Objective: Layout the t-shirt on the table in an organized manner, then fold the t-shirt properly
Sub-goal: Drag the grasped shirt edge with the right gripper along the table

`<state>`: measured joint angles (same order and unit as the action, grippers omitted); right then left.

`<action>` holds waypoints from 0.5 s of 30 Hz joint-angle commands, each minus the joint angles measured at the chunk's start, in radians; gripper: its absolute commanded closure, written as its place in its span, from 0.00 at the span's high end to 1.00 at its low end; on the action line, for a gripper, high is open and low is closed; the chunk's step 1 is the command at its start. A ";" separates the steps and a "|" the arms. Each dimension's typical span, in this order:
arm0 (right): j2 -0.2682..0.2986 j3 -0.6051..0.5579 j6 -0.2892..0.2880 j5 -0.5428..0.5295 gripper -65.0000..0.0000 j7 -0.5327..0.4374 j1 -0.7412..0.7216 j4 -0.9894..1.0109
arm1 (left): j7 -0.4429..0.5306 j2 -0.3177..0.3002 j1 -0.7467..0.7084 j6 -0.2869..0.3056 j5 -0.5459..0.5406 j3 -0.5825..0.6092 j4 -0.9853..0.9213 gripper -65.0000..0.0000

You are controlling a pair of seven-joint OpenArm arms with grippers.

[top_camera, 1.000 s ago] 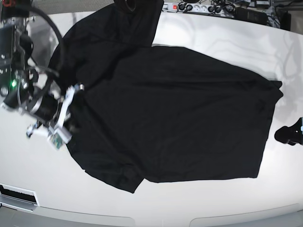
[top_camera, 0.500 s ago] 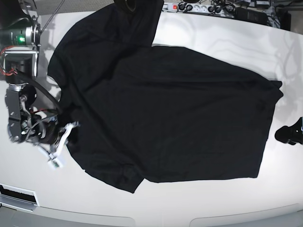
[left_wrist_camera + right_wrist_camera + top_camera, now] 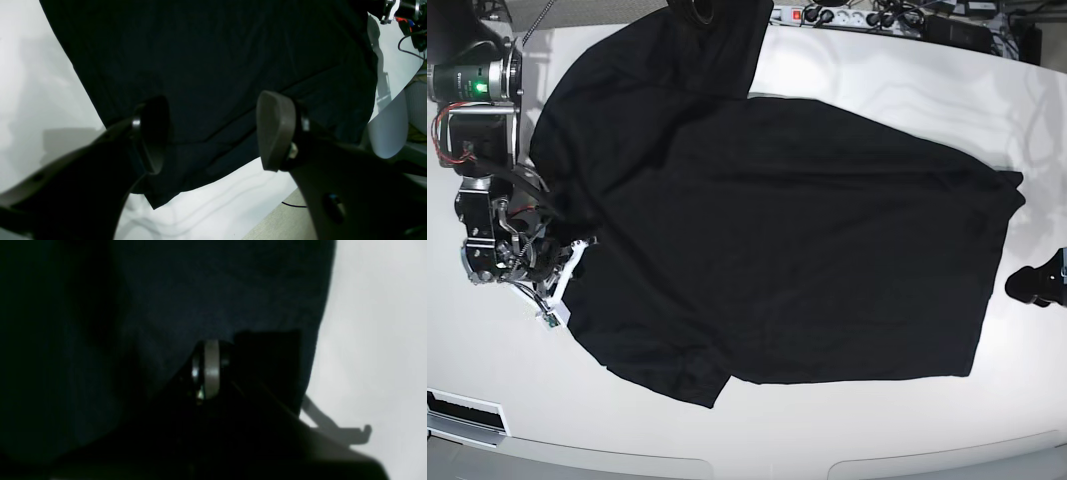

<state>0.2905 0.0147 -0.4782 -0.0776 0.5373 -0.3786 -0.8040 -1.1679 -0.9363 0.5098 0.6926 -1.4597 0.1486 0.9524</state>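
Observation:
The black t-shirt (image 3: 797,240) lies spread over most of the white table (image 3: 847,430), with one part running up to the far edge. My right gripper (image 3: 582,245) is shut and sits low at the shirt's left edge. In the right wrist view this gripper (image 3: 247,340) is a dark shape against the t-shirt (image 3: 200,280), and I cannot tell if cloth is pinched. My left gripper (image 3: 1032,285) hovers just off the shirt's right edge. In the left wrist view it (image 3: 213,133) stands open and empty above the t-shirt (image 3: 206,50), near a hem corner.
A power strip with cables (image 3: 847,15) lies along the far table edge. The right arm's body with a green light (image 3: 472,85) stands at the far left. The table's far edge and the floor (image 3: 273,226) show close behind the left gripper.
The right arm swung down along the shirt's left edge, then came back up a little. The shirt's outline looks the same. The left gripper has not moved.

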 commanded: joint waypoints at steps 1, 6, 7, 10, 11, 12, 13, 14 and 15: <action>0.003 -0.005 0.030 0.012 0.00 -0.003 -0.024 -0.011 | 0.016 -0.028 0.023 0.006 -0.024 -0.013 0.010 0.64; -0.021 -0.044 0.193 0.011 0.00 -0.001 -0.031 -0.015 | 0.016 -0.028 0.023 0.006 -0.024 -0.013 0.010 0.64; -0.027 -0.050 0.225 0.012 0.00 0.006 -0.031 -0.021 | 0.016 -0.028 0.023 0.006 -0.024 -0.013 0.009 0.64; -0.042 -0.055 0.267 0.011 0.00 0.034 -0.031 -0.073 | 0.016 -0.028 0.023 0.006 -0.024 -0.013 0.010 0.64; -0.043 -0.055 0.268 0.011 0.00 0.043 -0.031 -0.099 | 0.016 -0.028 0.023 0.006 -0.024 -0.013 0.010 0.64; -0.043 -0.055 0.268 0.011 0.00 0.051 -0.031 -0.127 | 0.016 -0.028 0.023 0.006 -0.024 -0.013 0.010 0.64; -0.043 -0.055 0.248 0.003 0.00 0.058 -0.031 -0.155 | 0.016 -0.028 0.023 0.006 -0.024 -0.013 0.010 0.64; -0.043 -0.055 0.222 0.003 0.00 0.066 -0.031 -0.186 | 0.016 -0.028 0.023 0.006 -0.024 -0.013 0.010 0.64; -0.043 -0.055 0.207 0.004 0.00 0.075 -0.031 -0.215 | 0.016 -0.028 0.023 0.006 -0.024 -0.013 0.010 0.64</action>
<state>0.2371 -0.0433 -0.2760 -0.0685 0.6266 -0.3771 -1.0019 -1.1667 -0.9363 0.5098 0.6930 -1.4593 0.1486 0.9524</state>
